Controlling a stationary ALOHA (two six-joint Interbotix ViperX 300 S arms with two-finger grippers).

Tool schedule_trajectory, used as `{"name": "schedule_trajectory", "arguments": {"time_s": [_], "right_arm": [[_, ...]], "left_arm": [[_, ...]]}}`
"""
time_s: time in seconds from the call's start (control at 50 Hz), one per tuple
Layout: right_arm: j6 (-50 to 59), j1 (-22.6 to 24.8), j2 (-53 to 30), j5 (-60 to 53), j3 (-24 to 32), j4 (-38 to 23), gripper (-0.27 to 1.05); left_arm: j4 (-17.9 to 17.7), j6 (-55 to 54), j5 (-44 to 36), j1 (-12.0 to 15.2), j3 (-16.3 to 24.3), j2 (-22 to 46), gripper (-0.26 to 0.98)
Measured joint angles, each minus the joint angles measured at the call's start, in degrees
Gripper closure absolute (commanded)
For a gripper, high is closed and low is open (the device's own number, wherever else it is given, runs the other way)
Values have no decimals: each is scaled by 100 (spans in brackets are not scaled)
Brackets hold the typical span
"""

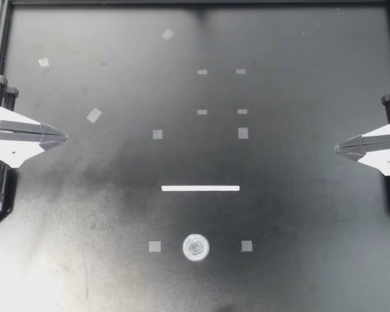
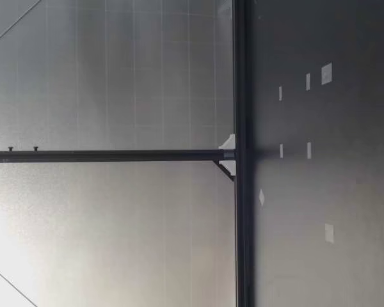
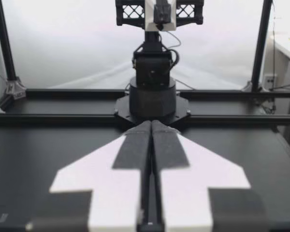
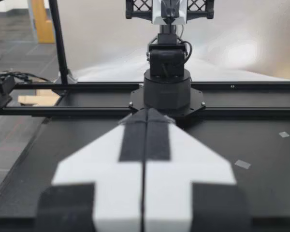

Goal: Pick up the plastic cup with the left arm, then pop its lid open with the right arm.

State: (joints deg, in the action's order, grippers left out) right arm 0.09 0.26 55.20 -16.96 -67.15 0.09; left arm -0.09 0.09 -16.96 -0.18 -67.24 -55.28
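Dark table [image 1: 312, 214], white strip [image 1: 200, 188], small clear round object [image 1: 195, 247], scattered tape squares [image 1: 155, 246]

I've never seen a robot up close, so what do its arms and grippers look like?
The left gripper and right gripper each have two white, wedge-shaped fingers tapering to a point, with dark grey strips along the inner edges. The arms are black; the right arm has a round base and thin black cables.

Matt counter [image 1: 312, 214], glossy cup [image 1: 195, 247]
Your counter looks matt black with a dull sheen; at 6 o'clock the cup looks clear and glossy, the tape strip [image 1: 200, 188] matt white.
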Motion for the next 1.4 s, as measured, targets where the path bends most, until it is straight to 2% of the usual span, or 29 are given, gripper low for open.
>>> {"name": "schedule_trajectory", "arguments": {"time_s": [0.06,0.12,0.36,0.48,0.62,0.74,0.84,1.0,1.22,1.32,1.4], "right_arm": [[-9,0,26,9,-70,0,87],[-9,0,44,18,-149,0,91],[123,9,-158,149,-316,97,91],[360,0,-677,967,123,123,91],[431,0,-1564,1652,817,114,91],[431,26,-2250,1397,1239,114,91],[431,167,-2707,1072,1415,114,91],[466,264,-3164,703,1503,123,91],[896,281,-3568,527,1521,123,91],[1055,290,-3779,439,1529,114,90],[1099,290,-3946,343,1529,114,90]], "left_arm": [[0,70,-26,-18,-211,-62,80],[0,44,-44,-44,-422,-105,82],[0,53,-475,-53,-545,-114,81],[-9,18,-729,-62,-492,53,81],[0,-53,-791,-62,-343,694,81],[-9,-185,-835,-79,-167,1397,81],[-9,-211,-844,-202,9,2021,81],[-9,-202,-1011,-466,202,2865,81],[-9,-290,-1406,-650,325,3595,81],[-9,-413,-1450,-703,387,3823,76],[-9,-483,-1459,-756,439,4034,68]]}}
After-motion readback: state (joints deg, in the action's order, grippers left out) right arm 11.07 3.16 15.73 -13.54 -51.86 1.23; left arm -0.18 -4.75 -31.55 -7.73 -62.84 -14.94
